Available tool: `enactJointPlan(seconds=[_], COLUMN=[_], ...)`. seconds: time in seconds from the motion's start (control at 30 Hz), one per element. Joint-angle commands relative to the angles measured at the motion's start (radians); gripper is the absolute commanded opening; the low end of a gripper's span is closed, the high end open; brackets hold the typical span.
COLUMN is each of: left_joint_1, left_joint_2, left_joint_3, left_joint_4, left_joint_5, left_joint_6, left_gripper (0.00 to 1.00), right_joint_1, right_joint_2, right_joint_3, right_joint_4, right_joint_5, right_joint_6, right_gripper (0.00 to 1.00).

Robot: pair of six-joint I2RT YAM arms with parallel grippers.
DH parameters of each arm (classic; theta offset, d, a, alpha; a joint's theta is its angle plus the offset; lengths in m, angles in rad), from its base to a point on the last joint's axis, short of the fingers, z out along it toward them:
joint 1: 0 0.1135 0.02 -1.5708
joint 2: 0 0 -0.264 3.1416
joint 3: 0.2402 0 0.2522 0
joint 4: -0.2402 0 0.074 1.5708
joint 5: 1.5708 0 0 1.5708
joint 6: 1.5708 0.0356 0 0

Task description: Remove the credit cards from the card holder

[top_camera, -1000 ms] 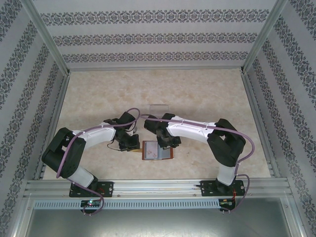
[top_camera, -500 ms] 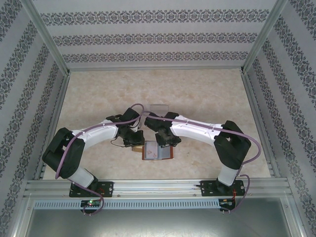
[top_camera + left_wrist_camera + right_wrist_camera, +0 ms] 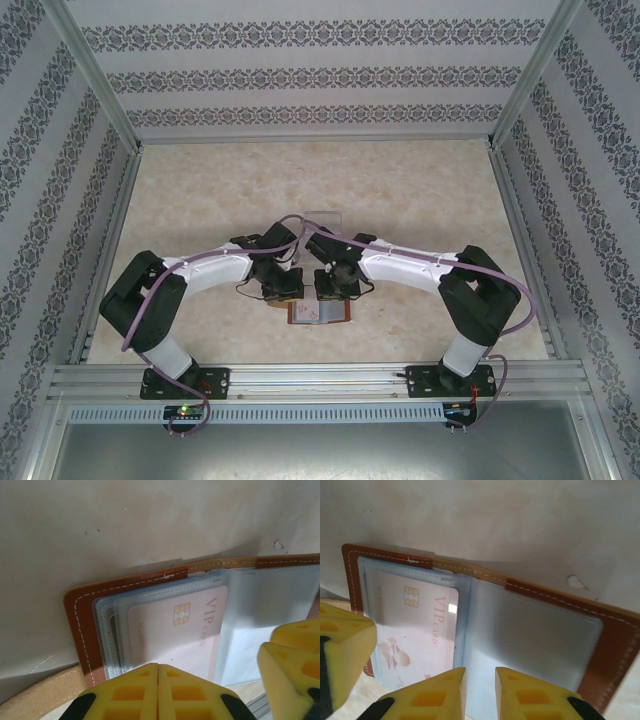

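Observation:
The card holder (image 3: pixel 320 313) lies open on the table, reddish-brown leather (image 3: pixel 77 615) with grey-blue clear sleeves (image 3: pixel 535 640). A pale pink credit card (image 3: pixel 175 625) marked VIP sits in the top sleeve of its left half (image 3: pixel 415 617). My left gripper (image 3: pixel 158 667) is shut, its tips together over the card's near edge; whether it pinches anything I cannot tell. My right gripper (image 3: pixel 480 672) hovers over the middle fold with a narrow gap between its fingers and nothing seen in it. In the top view both grippers, left (image 3: pixel 285 290) and right (image 3: pixel 327 288), meet over the holder's far edge.
A clear plastic box (image 3: pixel 322 216) stands just beyond the grippers. The right gripper's yellow fingers (image 3: pixel 292 660) crowd the left wrist view. Patterned walls and metal rails (image 3: pixel 300 375) enclose the table.
Both arms have reached farther from their bases and drawn closer together over the holder. The right gripper's gap has narrowed. The holder has stayed in place.

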Motion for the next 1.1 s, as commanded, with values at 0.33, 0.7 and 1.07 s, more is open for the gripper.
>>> enactJointPlan(seconds=[0.33,0.7,1.07], left_joint_1=[-0.015,-0.015,-0.015], left_joint_2=[0.033,0.024,0.019], left_joint_3=[-0.013,-0.034,-0.039], left_joint_4=[0.034,0.04,0.042], left_joint_5=[-0.012,-0.017,-0.017], left_joint_6=[-0.008,-0.011,-0.012], left_gripper=[0.06,0.06,0.06], right_joint_1=[-0.022,-0.023,-0.023], right_joint_2=[-0.003,0.018,0.047], right_joint_3=[-0.071,-0.075,-0.084], right_joint_4=[0.173,0.198,0.216], right_joint_5=[-0.109,-0.116,-0.12], right_joint_6=[0.074,0.082,0.085], right_gripper=[0.19,0.18,0.18])
